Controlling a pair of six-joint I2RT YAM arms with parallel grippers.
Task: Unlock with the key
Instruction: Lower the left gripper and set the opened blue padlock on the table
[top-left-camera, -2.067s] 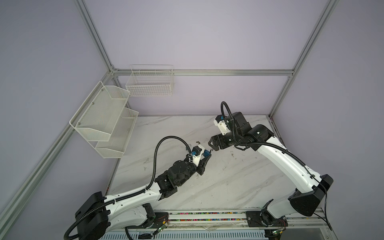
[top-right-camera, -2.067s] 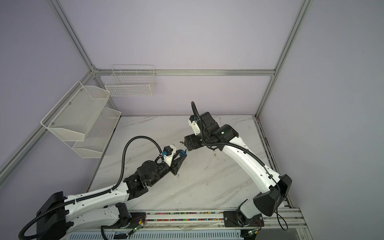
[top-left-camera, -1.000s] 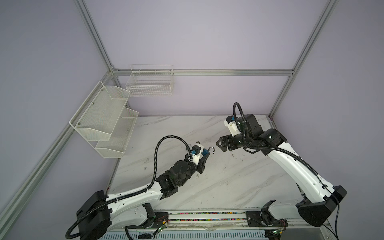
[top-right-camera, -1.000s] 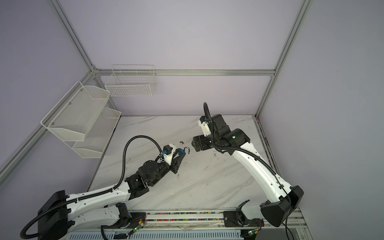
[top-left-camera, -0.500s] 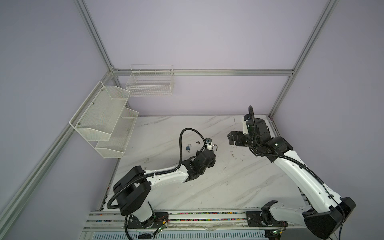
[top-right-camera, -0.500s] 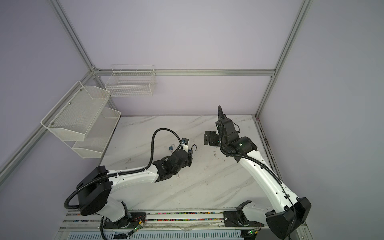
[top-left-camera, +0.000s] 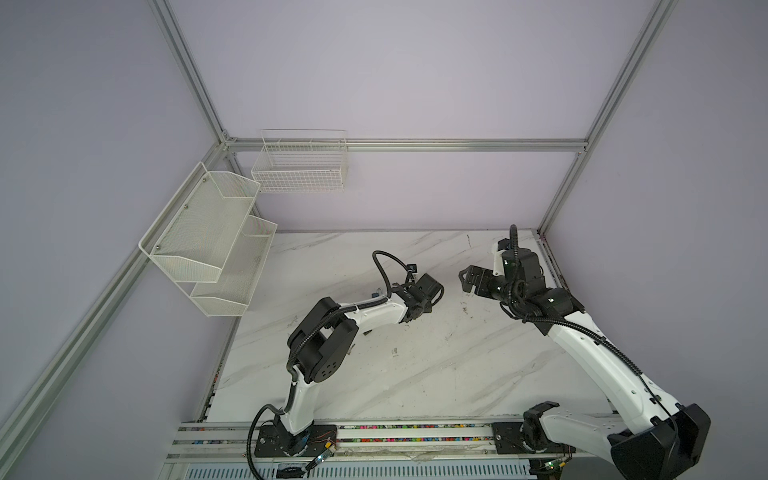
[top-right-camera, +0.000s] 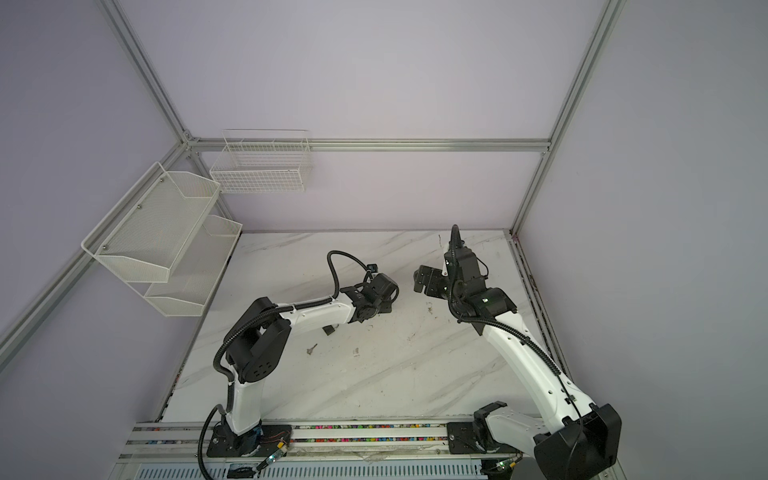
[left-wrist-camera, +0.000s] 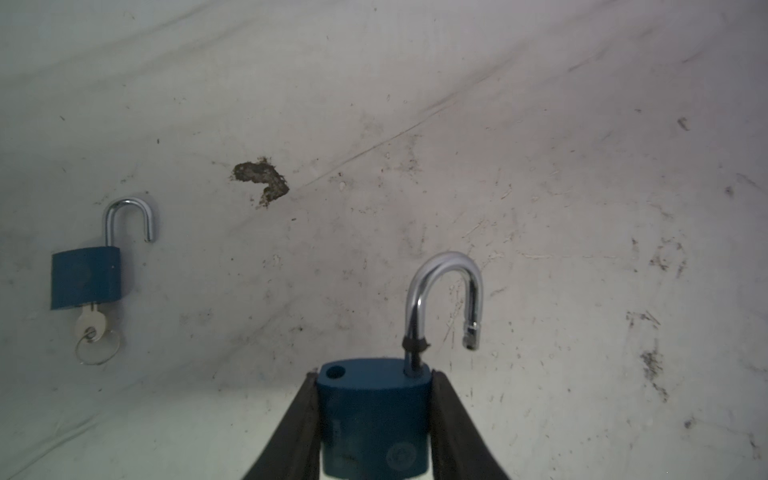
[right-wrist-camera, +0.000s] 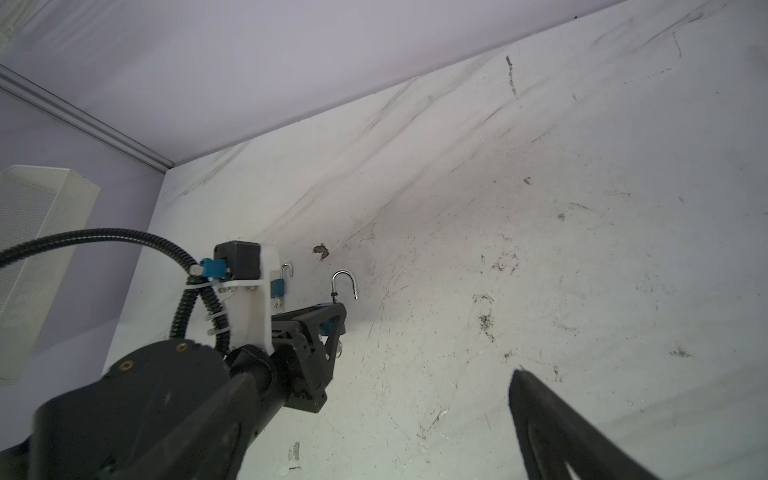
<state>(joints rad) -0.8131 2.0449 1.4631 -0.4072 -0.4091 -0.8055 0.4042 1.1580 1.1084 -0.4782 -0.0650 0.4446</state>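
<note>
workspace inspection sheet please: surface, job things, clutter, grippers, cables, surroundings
surface: white marble-look tabletop, scuffed, with a dark stain
job's things: blue padlock with steel shackle, shackle open, held in the left gripper; second blue padlock lying flat, also open, silver key on a ring in its keyhole
clutter: small grey key-like item on the table
grippers: left jaws shut on the held padlock; right gripper jaws open, holding nothing
cables: black corrugated cable loops above the left wrist; matching cable on the right wrist
surroundings: white mesh two-tier shelf and white wire basket on lilac walls; nothing seen in them
</note>
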